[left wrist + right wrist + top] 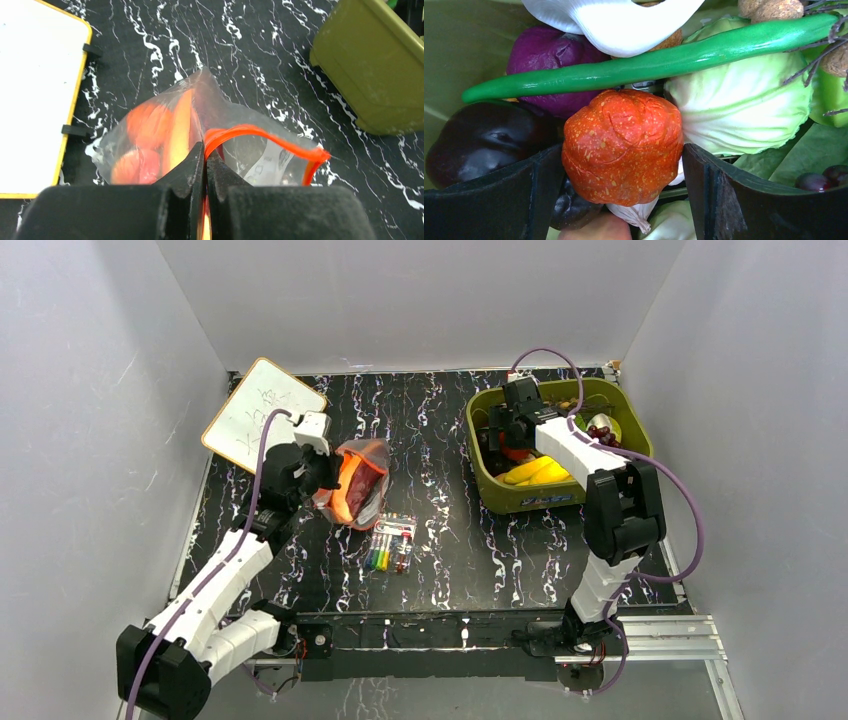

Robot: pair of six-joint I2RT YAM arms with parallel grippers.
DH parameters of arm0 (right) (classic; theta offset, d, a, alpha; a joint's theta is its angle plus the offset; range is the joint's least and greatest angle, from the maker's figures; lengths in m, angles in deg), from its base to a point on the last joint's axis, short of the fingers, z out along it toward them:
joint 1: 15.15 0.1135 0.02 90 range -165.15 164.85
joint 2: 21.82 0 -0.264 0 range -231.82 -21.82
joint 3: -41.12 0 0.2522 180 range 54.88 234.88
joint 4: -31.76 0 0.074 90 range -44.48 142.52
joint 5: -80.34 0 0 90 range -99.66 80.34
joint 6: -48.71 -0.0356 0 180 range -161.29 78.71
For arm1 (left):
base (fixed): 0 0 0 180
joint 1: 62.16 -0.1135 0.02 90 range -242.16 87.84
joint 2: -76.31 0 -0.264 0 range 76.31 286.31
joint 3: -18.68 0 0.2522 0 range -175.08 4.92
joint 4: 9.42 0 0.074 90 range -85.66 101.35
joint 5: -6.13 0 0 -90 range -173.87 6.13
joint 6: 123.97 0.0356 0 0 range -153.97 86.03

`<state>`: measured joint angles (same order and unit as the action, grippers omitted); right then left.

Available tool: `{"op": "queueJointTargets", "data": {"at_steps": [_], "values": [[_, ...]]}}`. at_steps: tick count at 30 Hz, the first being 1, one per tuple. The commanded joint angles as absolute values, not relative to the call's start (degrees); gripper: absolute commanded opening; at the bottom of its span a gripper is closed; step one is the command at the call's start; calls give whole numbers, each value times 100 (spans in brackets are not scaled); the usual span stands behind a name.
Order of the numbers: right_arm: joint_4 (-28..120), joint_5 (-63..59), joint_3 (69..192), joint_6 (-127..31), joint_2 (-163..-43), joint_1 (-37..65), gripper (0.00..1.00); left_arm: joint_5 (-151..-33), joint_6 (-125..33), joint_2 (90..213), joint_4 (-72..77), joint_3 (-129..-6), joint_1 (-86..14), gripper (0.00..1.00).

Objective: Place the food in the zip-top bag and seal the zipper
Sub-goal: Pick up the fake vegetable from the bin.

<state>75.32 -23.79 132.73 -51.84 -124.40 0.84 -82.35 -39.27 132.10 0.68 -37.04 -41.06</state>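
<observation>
Right wrist view: the right tool (pixel 621 167) was spread around an orange pumpkin toy (pixel 624 140) in the green bin (pixel 520 502); it was judged light, rigid, slick, best pinched across its middle. The zipper (pixel 260 132) of the zip-top bag (pixel 150 125) was clamped by the left tool (pixel 205 157).

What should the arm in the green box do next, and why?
Probably squeeze the right gripper snug on the bumpy orange toy: its fingers flank it in the bin, and the left gripper holds the bag by its zipper, mouth open.
</observation>
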Motion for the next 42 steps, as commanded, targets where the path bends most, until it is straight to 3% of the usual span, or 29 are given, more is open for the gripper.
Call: {"op": "queueJointTargets", "data": {"at_steps": [1, 18, 42], "values": [[7228, -2322, 13285, -5084, -12453, 42, 80, -8533, -4034, 12708, 151, -3509, -4135, 0], [7292, -2477, 13090, -5061, -11817, 48, 51, -9046, -4284, 12470, -22, -3223, -4140, 0], [7856, -1915, 12974, -5215, -10138, 48, 48, -9173, -5022, 12880, 561, -3925, -4136, 0]]}}
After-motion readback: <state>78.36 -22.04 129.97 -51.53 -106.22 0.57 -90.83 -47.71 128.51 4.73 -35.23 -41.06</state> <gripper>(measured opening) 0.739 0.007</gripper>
